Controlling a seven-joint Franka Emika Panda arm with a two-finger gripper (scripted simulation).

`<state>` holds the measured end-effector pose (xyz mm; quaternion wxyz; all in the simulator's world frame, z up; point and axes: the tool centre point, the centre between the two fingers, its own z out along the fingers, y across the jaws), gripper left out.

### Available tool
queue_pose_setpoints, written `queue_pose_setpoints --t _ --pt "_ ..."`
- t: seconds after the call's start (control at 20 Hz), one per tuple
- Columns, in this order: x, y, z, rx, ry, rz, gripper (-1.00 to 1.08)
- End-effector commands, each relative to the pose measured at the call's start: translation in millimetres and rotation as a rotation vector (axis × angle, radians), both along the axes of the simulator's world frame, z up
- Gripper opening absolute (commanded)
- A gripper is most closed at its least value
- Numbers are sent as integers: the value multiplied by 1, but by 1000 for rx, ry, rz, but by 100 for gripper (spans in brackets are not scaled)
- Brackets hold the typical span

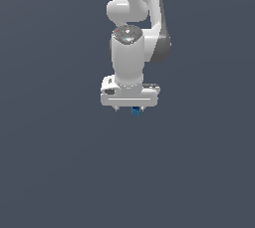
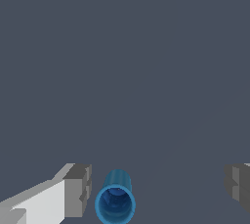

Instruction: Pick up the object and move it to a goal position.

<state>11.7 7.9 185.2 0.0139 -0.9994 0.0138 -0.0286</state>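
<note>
The object [image 1: 135,111] is a tiny bright blue stubby cylinder, just under the white gripper [image 1: 130,107] in the exterior view. In the wrist view the object [image 2: 115,201] shows its open, hollow end and lies between the two grey fingertips. It is close to one fingertip [image 2: 78,191], with a narrow gap, and far from the other [image 2: 238,184]. The gripper [image 2: 158,188] is open wide and holds nothing. In the exterior view the hand hides most of the fingers.
The white arm [image 1: 130,53] comes down from the top of the exterior view. The plain dark grey surface [image 1: 60,172] fills the rest of both views. No other objects or goal marker show.
</note>
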Motion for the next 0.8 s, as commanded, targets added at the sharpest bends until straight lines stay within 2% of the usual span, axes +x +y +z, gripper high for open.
queue_pose_setpoints --t 0.0,0.15,0.45,0.75 --pt "0 0 0 0 0 0 100" --pt "-1 -7 -2 -4 4 -11 100" --pt "-6 -41 -8 -19 18 -73 100" --pt "-7 -37 -10 -19 19 -57 100"
